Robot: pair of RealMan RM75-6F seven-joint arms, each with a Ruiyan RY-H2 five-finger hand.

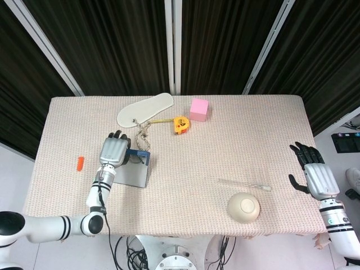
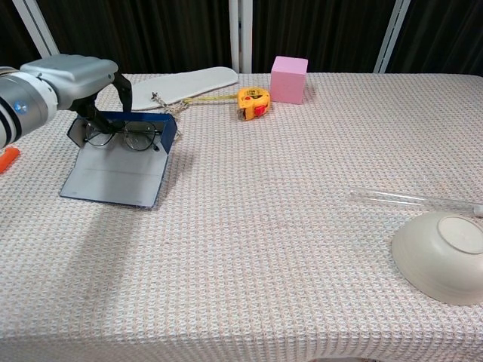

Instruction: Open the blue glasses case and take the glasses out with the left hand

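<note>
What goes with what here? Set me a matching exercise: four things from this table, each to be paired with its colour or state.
Things:
1. glasses
2. bowl
3. tape measure
4. block

Colour or state:
A. pink
B. upside down
C. in the open case
D. yellow

Pairs: 1-C, 2-B, 3-D, 4-A
</note>
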